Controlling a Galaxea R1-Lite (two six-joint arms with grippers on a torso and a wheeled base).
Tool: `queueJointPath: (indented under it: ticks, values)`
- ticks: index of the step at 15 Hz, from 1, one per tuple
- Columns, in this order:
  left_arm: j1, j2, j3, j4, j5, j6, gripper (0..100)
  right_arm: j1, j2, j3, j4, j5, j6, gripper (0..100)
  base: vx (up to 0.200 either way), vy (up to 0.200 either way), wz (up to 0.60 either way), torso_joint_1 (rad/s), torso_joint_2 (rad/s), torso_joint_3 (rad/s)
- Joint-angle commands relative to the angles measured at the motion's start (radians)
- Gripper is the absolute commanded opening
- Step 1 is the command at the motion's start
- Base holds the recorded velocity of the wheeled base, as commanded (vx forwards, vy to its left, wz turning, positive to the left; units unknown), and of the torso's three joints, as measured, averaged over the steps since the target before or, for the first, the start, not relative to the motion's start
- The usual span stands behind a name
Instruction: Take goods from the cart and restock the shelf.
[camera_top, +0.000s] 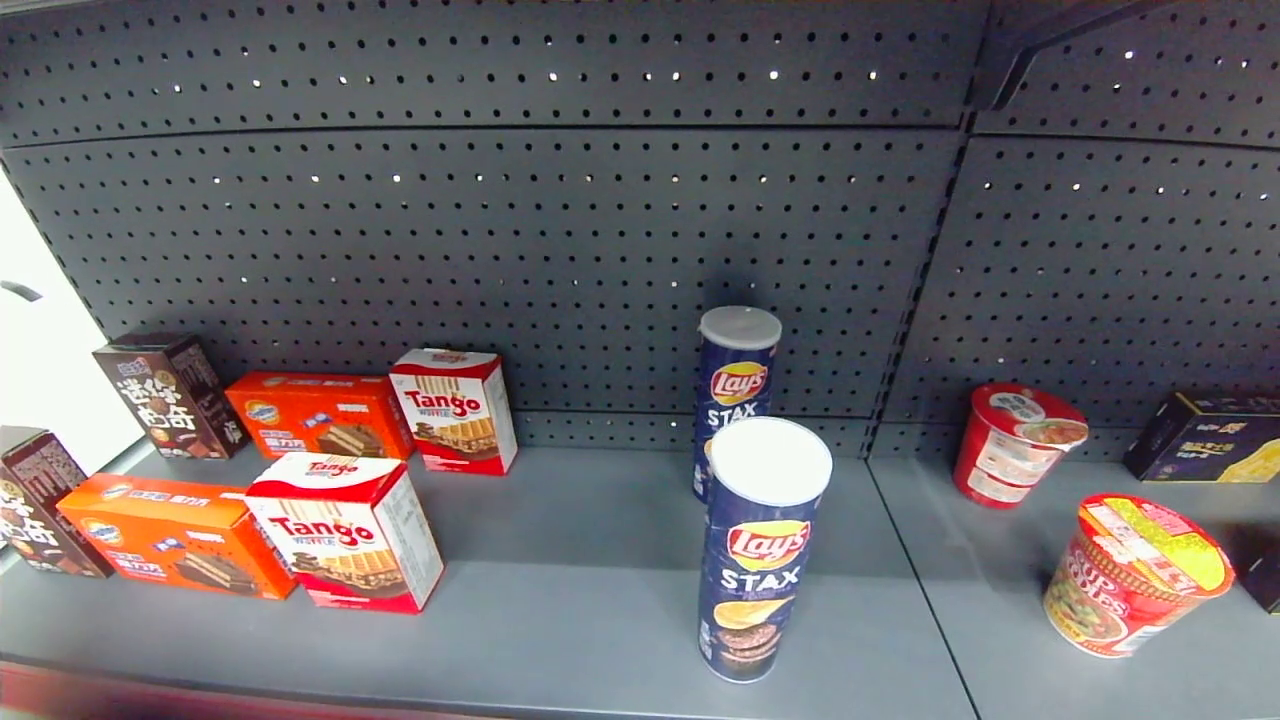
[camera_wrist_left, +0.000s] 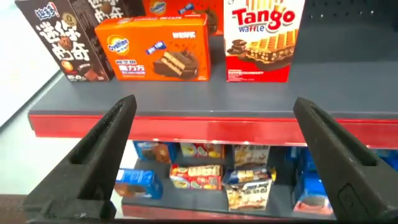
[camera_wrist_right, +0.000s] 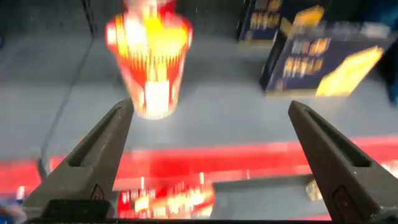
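Note:
Two tall blue chip cans stand on the grey shelf, one near the front and one behind it by the back panel. Left of them sit red-and-white wafer boxes, orange boxes and brown boxes. Two red noodle cups stand on the right section. My left gripper is open and holds nothing, in front of the shelf's red front edge, facing the orange box and wafer box. My right gripper is open and holds nothing, facing a noodle cup.
A perforated dark back panel closes the shelf behind. Dark boxes with yellow print stand at the far right. Below the shelf, a lower level holds several packaged goods. Bare shelf lies between the wafer boxes and the cans.

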Motion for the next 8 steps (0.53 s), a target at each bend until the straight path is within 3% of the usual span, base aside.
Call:
queueJointPath:
  ticks: [1, 2, 4, 5, 7, 8]
  values:
    - [-0.004, -0.012, 0.104, -0.119, -0.001, 0.003, 100, 0.029, -0.174, 0.014, 0.086, 0.013, -0.001, 100, 0.000, 0.000, 0.00, 0.000, 0.00, 0.000]
    - [-0.004, -0.012, 0.104, -0.123, -0.003, 0.004, 100, 0.031, -0.177, 0.019, 0.083, 0.010, 0.004, 100, 0.000, 0.000, 0.00, 0.000, 0.00, 0.000]
    - [-0.039, -0.080, 0.101, -0.023, -0.063, 0.003, 100, 0.031, -0.177, 0.025, 0.078, 0.016, 0.009, 100, 0.000, 0.000, 0.00, 0.000, 0.00, 0.000]
    - [-0.041, -0.080, 0.102, -0.031, -0.064, -0.004, 100, 0.031, -0.177, 0.025, 0.078, 0.021, 0.010, 100, 0.000, 0.000, 0.00, 0.000, 0.00, 0.000]
    - [-0.041, -0.080, 0.102, -0.031, -0.060, -0.047, 100, 0.031, -0.177, 0.025, 0.078, 0.022, 0.032, 100, 0.000, 0.000, 0.00, 0.000, 0.00, 0.000]
    - [-0.041, -0.080, 0.102, -0.031, -0.063, -0.043, 100, 0.031, -0.177, 0.025, 0.078, 0.029, 0.027, 100, 0.000, 0.000, 0.00, 0.000, 0.00, 0.000]
